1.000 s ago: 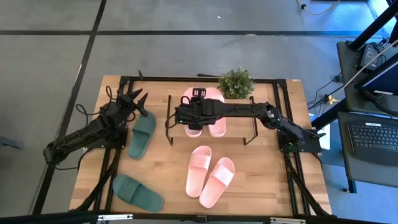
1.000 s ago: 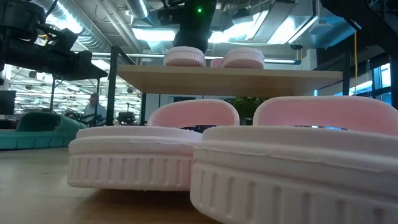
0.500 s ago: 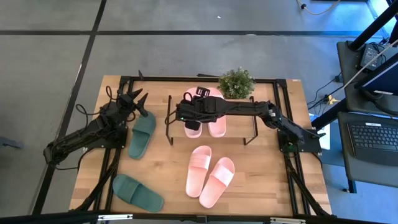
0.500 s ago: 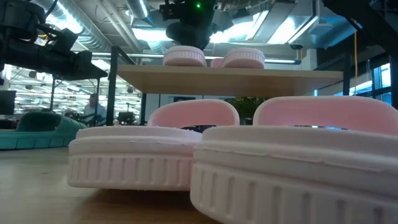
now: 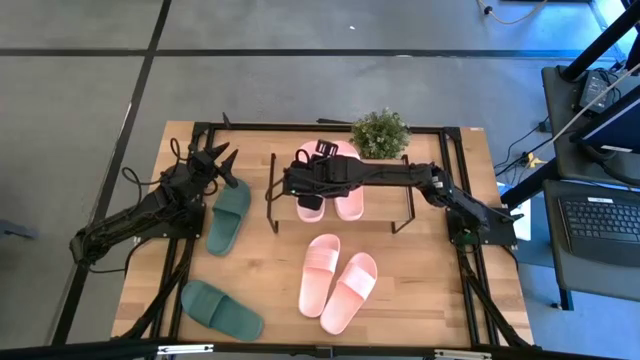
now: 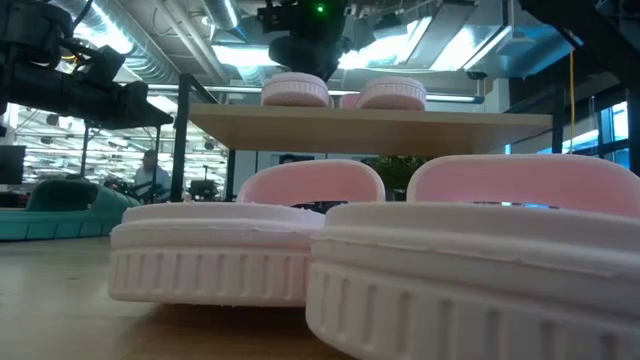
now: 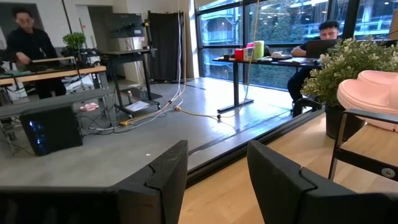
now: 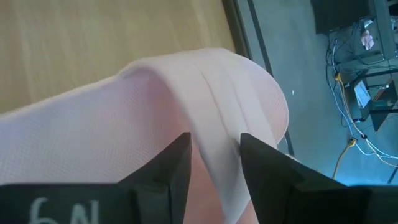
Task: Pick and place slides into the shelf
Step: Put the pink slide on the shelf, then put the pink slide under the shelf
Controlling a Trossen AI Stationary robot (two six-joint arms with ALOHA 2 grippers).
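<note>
**Right gripper pinching a pink slide on the shelf**

The right gripper (image 5: 303,185) reaches over the shelf (image 5: 385,200), jaws clenched on the strap of a pink slide (image 8: 205,99) lying on top beside its mate (image 5: 349,200). The left gripper (image 5: 222,157) waits, jaws released, above a green slide (image 5: 228,217).

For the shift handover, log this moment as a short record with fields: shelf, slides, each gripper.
shelf: small rack with light wood top board and thin black legs, standing on the large wooden table
on shelf: two light pink slides, left one and right one
on table: second pair of light pink slides; two dark green slides, one beside the shelf, one near the front edge
right gripper: over the shelf, fingers closed across the left pink slide's strap
left gripper: open, empty, hovering by the nearer green slide
</note>
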